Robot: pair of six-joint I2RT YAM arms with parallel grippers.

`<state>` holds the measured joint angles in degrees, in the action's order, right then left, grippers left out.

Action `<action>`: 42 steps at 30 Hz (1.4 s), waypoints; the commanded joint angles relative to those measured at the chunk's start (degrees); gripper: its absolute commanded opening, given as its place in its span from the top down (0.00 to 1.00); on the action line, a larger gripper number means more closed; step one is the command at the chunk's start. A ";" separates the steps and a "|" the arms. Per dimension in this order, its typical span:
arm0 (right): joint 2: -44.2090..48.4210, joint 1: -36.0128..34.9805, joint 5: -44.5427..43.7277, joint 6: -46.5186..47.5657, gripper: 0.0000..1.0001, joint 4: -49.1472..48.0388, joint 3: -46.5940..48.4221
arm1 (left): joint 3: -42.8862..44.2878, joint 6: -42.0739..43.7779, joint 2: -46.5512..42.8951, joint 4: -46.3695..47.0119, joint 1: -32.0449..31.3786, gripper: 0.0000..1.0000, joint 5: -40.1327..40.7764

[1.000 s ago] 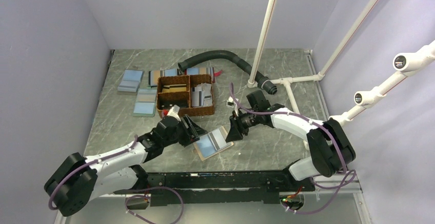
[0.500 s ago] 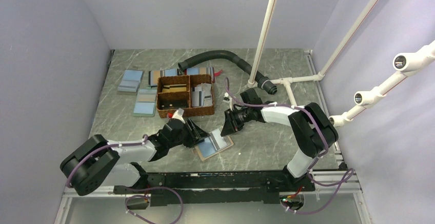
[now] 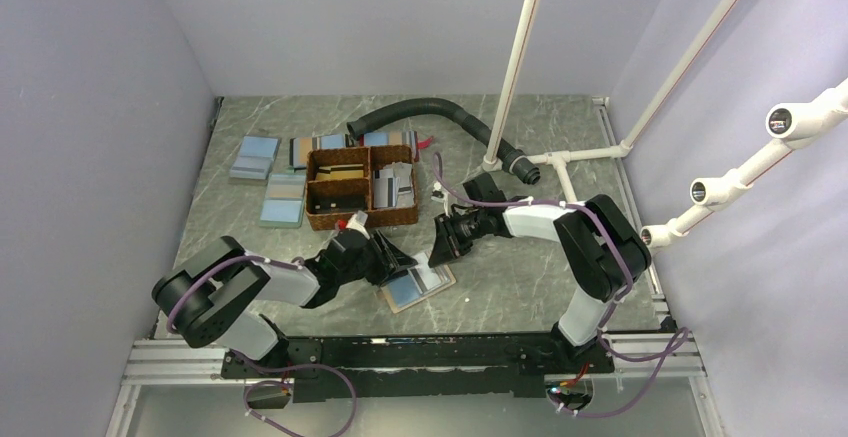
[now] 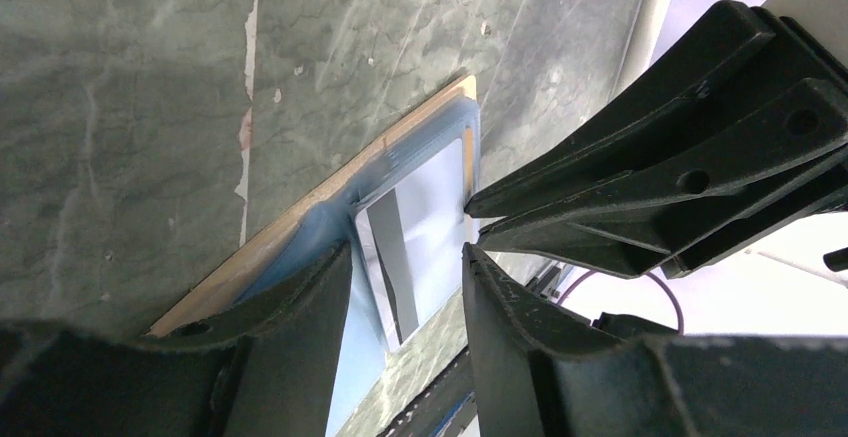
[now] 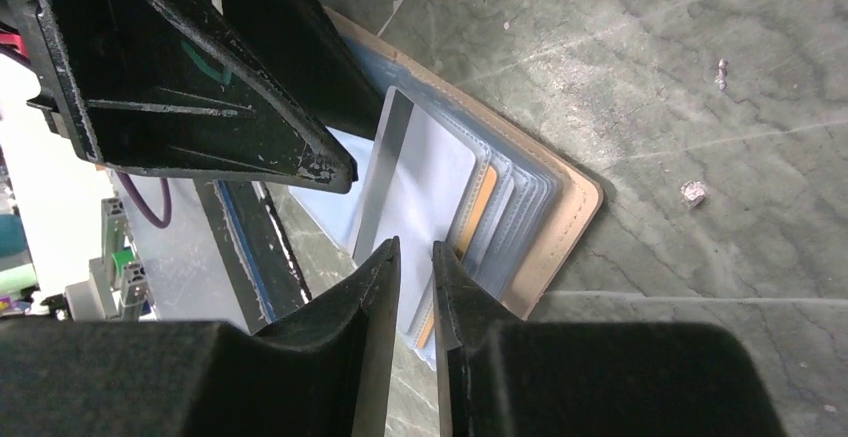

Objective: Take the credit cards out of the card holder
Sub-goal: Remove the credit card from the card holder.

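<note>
Two end effectors converge on the open, tan-rimmed leather card holder [image 3: 418,285], which lies flat on the grey marbled table [image 3: 520,287]. The left end effector [image 3: 398,257], jaws spread, bears on the holder's blue face, apparently to steady it. The right end effector [image 3: 438,250], narrowed to a slit, lines up on a white striped card [image 5: 425,172]. Both sit closer than half a second earlier.
</note>
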<state>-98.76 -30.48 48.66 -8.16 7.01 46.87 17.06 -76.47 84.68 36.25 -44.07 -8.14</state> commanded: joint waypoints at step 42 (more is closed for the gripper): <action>-2.01 -4.73 -3.25 -4.17 0.91 0.68 0.92 | 2.31 -1.44 -11.68 -15.02 6.35 0.37 -3.07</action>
<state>-101.80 -34.83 47.29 -11.29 7.92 49.78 15.49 -83.37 72.29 23.40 -39.22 -7.57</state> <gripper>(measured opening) 0.078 0.636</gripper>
